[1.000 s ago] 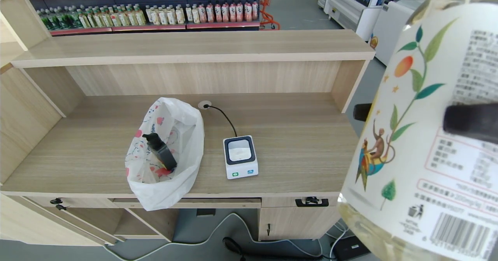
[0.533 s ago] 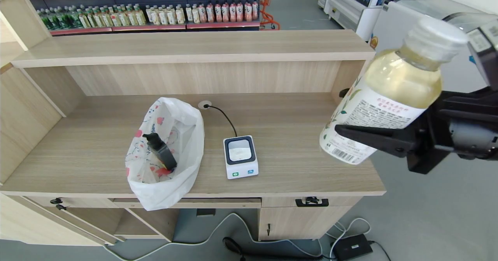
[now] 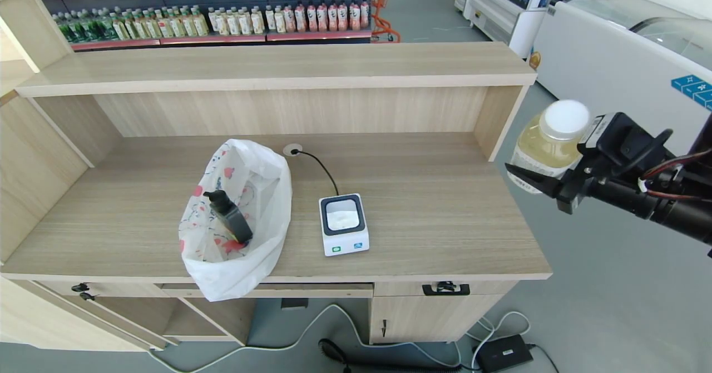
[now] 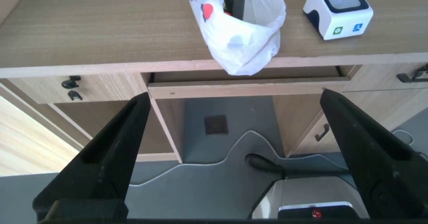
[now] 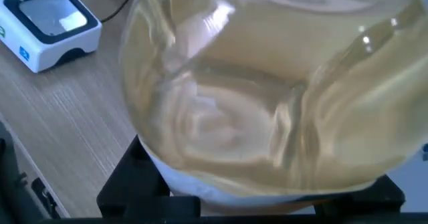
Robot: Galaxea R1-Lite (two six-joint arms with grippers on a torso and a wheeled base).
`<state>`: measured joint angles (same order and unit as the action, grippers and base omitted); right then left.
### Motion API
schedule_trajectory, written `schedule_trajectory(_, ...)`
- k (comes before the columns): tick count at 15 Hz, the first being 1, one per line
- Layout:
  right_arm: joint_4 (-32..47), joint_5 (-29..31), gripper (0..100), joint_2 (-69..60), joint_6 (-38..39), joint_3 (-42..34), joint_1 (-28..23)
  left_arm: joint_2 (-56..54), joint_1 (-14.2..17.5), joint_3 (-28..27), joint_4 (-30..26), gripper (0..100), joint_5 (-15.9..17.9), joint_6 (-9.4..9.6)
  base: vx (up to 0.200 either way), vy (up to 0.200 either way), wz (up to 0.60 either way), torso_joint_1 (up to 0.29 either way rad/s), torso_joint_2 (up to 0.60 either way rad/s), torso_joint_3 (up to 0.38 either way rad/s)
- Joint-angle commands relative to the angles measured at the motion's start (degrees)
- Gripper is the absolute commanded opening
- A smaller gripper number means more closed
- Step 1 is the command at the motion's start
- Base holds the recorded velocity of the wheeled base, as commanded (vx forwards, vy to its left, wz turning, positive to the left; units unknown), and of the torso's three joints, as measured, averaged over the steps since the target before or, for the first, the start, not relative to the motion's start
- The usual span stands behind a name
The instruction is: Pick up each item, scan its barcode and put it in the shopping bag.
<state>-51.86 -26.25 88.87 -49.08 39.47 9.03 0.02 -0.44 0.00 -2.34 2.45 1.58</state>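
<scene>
Pale-yellow drink bottle [image 3: 548, 139] is clamped in the right gripper [image 3: 535, 172], beyond the right end of the counter [image 3: 445, 212]. Carry it over the scanner [image 3: 344, 224], barcode facing the window. The left gripper [image 4: 235, 100] hangs open, empty.

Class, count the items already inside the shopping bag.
1: a dark item in the open shopping bag, left of the scanner. More may be hidden under its folds.
</scene>
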Motion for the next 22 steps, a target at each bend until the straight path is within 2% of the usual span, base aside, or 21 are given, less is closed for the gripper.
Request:
schedule_trajectory(1, -0.9, 1.7, 0, 2.6, -2.8, -0.7, -0.2, 0.0, 0.0, 0.0, 0.0, 100, 0.0, 0.0, 0.0, 0.0, 0.0, 0.0, 0.0, 0.0)
schedule_trajectory(7, -1.1, 2.9, 0, 4.6, -11.4, -0.4, 0.6, 0.0, 0.0, 0.0, 0.0, 100, 0.0, 0.0, 0.0, 0.0, 0.0, 0.0, 0.0, 0.0)
schedule_trajectory(11, -5.1, 3.5, 0, 5.7, -11.7, -0.6, 2.4, 0.0, 0.0, 0.0, 0.1, 100, 0.0, 0.0, 0.0, 0.0, 0.0, 0.0, 0.0, 0.0)
schedule_trajectory(17, -5.5, 3.5, 0, 6.5, -11.3, -0.6, 3.7, 0.0, 0.0, 0.0, 0.0, 100, 0.0, 0.17, 0.0, 0.0, 0.0, 0.0, 0.0, 0.0)
schedule_trajectory(20, -6.1, 3.4, 0, 7.3, -11.1, -0.3, 3.8, 0.0, 0.0, 0.0, 0.0, 100, 0.0, 0.17, 0.0, 0.2, 0.0, 0.002, 0.0, 0.001)
schedule_trajectory(22, -9.7, 3.4, 0, 9.0, -9.6, -0.3, 4.8, 0.0, 0.0, 0.0, 0.0, 100, 0.0, 0.17, 0.0, 0.2, 0.0, 0.01, 0.0, -0.002)
